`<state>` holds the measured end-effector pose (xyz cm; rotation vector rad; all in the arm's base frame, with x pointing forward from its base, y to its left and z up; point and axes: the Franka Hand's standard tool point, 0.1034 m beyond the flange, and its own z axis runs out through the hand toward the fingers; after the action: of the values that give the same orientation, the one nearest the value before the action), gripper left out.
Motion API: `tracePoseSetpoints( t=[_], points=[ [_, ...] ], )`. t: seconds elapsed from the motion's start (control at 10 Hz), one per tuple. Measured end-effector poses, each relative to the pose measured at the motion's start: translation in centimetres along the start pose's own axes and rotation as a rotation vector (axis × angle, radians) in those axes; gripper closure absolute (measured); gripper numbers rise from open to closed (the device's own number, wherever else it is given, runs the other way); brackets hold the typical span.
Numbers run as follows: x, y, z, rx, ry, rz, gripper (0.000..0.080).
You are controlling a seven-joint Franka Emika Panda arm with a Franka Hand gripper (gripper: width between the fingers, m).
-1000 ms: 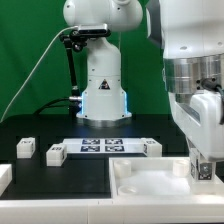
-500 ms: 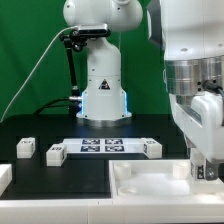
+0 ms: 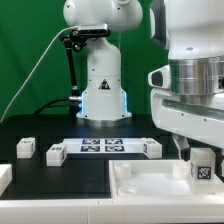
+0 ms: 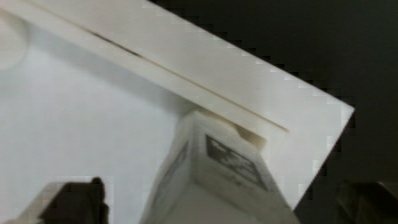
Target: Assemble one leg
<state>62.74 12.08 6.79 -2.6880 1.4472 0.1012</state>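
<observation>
One leg (image 3: 203,168), a small white block with a marker tag, stands upright on the near right corner of the large white square piece (image 3: 150,188). My gripper (image 3: 197,150) hangs just above it, open, its fingers straddling the block's top. In the wrist view the leg (image 4: 217,165) rises between my two dark fingers (image 4: 71,203), with a bare gap on the one side that shows clearly, and the white piece (image 4: 107,110) lies beneath it. My gripper (image 4: 214,208) holds nothing.
Three more legs (image 3: 26,148) (image 3: 55,153) (image 3: 150,147) lie on the black table along the back row. The marker board (image 3: 103,146) lies between them. Another white part (image 3: 3,178) sits at the exterior view's left edge. A white robot base (image 3: 100,85) stands behind.
The jaws have opened and let go of the leg. The leg now shows standing free on the white piece's corner.
</observation>
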Motion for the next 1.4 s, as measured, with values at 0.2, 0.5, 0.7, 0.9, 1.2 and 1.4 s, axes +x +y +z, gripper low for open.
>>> tracePoseSetpoints(
  t=[0.2,0.5,0.7,0.9,1.2,1.4],
  points=[
    [0.1,-0.1,0.0,-0.006,0.011,-0.247,0.015],
    [0.5,0.1,0.1,-0.017,0.024,-0.584,0.015],
    [0.7,0.2,0.2,-0.016,0.029,-0.674,0.0179],
    [0.7,0.2,0.2,-0.016,0.029,-0.674,0.0358],
    [0.9,0.4,0.1,-0.019,0.032,-0.646,0.0508],
    [1.0,0.4,0.1,-0.016,0.033,-0.578,0.0508]
  ],
)
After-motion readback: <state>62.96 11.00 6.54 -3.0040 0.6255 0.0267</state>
